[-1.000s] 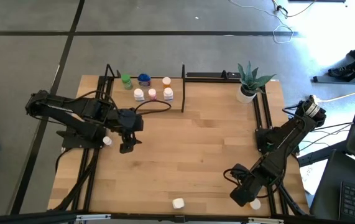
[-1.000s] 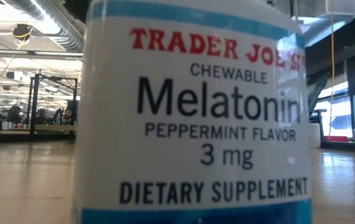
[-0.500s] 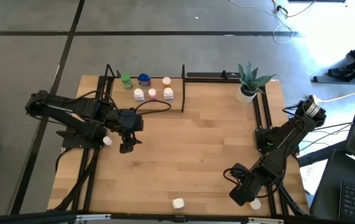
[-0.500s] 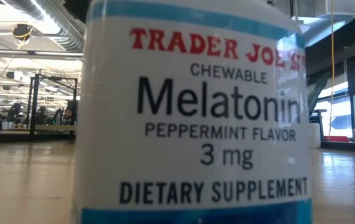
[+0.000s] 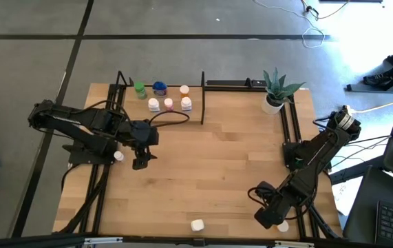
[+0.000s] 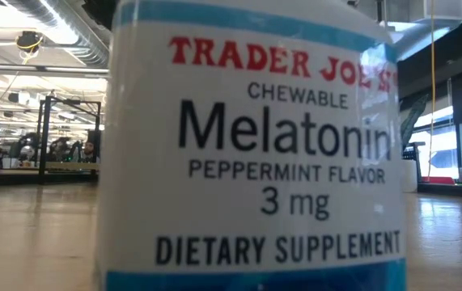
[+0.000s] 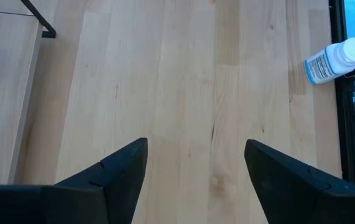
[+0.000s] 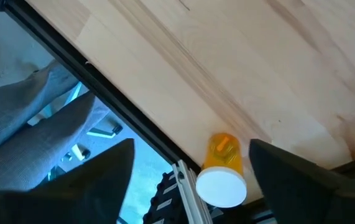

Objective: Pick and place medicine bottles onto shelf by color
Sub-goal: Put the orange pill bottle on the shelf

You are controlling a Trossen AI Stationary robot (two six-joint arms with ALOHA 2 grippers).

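The shelf (image 5: 193, 96) stands at the table's far side with several small bottles on its board: a green one (image 5: 140, 88), a blue one (image 5: 160, 87) and white ones with pink or white caps (image 5: 168, 104). My left gripper (image 5: 141, 162) hangs open over bare table near the left edge; a white-capped bottle (image 7: 336, 59) stands upright beside it. My right gripper (image 8: 191, 144) is open at the near right corner, its fingers on either side of an orange bottle with a white cap (image 8: 224, 169), not touching it. A white melatonin bottle (image 6: 251, 153) stands at the near edge.
A potted green plant (image 5: 276, 89) stands at the far right. Black frame rails (image 5: 292, 131) run along the table's left and right sides. The melatonin bottle (image 5: 197, 225) blocks most of the low view. The table's middle (image 5: 217, 158) is bare wood.
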